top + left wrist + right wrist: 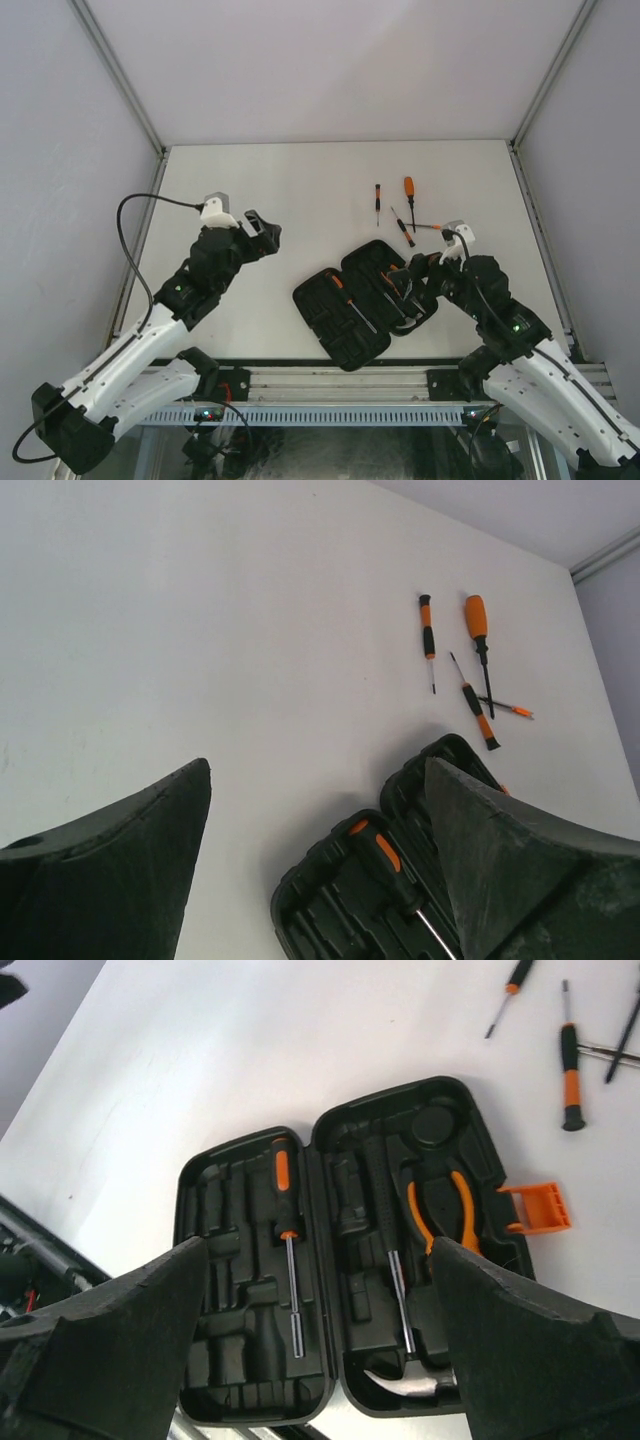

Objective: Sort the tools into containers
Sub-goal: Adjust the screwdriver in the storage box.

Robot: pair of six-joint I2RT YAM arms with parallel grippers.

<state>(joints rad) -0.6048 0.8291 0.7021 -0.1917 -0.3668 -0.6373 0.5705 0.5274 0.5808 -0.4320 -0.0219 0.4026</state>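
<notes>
The left end effector is wide open and holds nothing. Its two dark fingers fill the lower corners, with the white desk between them. At the bottom lies an open black tool case with one orange-and-black screwdriver inside. Beyond the case, four loose screwdrivers lie near each other on the desk, and two thin ones seem to cross.

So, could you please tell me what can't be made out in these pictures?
Top view: the right hand covers the case's right end.
Left wrist view: a finger hides much of the case's right half, and the bottom edge cuts its near end.
Right wrist view: a finger partly hides the hammer head, and some screwdrivers run off the top and right edges.
</notes>
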